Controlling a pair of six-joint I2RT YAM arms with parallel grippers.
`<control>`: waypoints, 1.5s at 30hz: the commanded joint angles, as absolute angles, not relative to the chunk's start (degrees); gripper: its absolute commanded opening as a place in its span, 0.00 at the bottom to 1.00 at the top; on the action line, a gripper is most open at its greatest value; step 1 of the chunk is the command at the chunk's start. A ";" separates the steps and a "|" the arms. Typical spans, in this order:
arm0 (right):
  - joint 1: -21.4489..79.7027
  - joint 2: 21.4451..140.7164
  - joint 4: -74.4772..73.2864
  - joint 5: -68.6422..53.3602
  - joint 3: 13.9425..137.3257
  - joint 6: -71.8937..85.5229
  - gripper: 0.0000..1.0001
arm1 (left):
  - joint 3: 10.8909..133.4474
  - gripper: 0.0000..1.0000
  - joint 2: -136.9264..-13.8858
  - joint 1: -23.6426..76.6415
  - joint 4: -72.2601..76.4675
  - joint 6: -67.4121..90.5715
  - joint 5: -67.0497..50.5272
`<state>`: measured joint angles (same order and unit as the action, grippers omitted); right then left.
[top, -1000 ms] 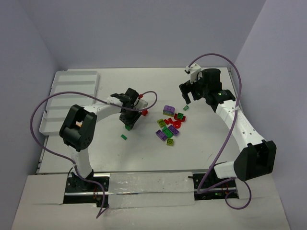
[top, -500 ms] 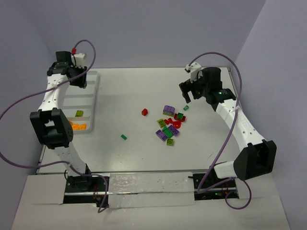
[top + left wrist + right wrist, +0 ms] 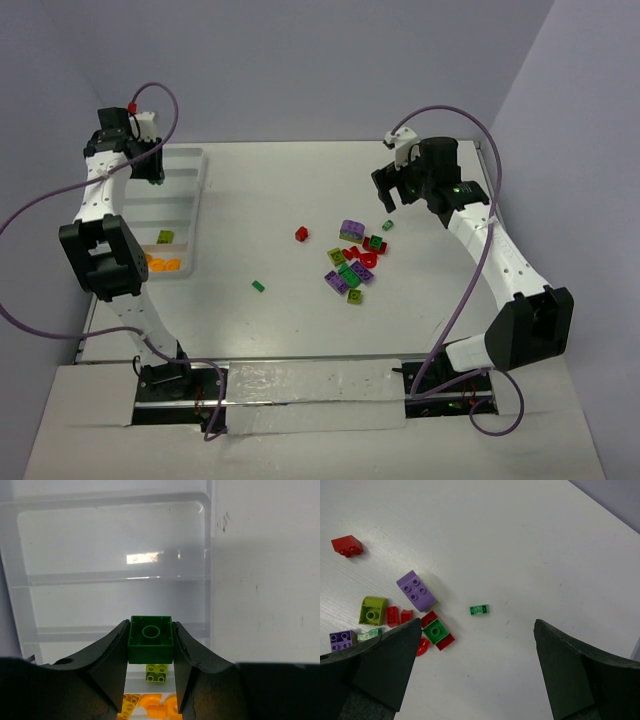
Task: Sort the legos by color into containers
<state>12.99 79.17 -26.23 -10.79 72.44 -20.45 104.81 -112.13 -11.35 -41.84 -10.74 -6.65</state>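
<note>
Left gripper clamps green brick over tray holding lime brick, orange bricks.

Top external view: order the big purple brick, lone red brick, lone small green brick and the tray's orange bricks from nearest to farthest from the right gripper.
1. Big purple brick, pile's far edge, nearest the right gripper.
2. Lone red brick, left of pile.
3. Small green brick, farther left, nearer.
4. Orange bricks, tray at far left.

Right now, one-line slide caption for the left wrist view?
Left gripper holds a dark green lego over the white tray, with a lime-yellow lego and orange legos in nearer compartments.
</note>
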 commanded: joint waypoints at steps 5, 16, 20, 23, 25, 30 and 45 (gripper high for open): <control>13.75 79.67 -25.98 -10.81 75.94 -20.51 1.00 | 103.50 0.00 -117.79 -11.83 -44.38 -12.38 -8.74; 14.06 80.92 -26.14 -10.67 77.02 -20.71 1.00 | 104.13 0.20 -123.38 -11.66 -41.99 -10.98 -5.04; 14.27 81.39 -26.37 -10.49 77.75 -20.83 1.00 | 105.21 0.49 -124.61 -11.60 -42.13 -10.86 -4.22; 14.27 81.32 -26.45 -10.20 77.66 -20.95 1.00 | 105.50 0.70 -123.77 -11.51 -42.66 -11.52 -4.31; 14.33 81.12 -26.39 -9.91 77.35 -20.92 1.00 | 105.99 0.79 -122.35 -11.49 -43.15 -12.14 -4.69; 14.30 80.36 -26.66 -9.76 76.38 -20.77 1.00 | 108.25 0.90 -116.24 -10.81 -45.55 -16.51 -12.22; 13.70 76.52 -27.01 -9.33 70.00 -19.79 1.00 | 70.10 0.82 -89.78 23.23 -50.44 -35.30 -25.33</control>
<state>13.74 79.38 -27.39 -9.89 70.93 -20.36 78.08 -92.87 19.10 -48.11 -29.88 -21.81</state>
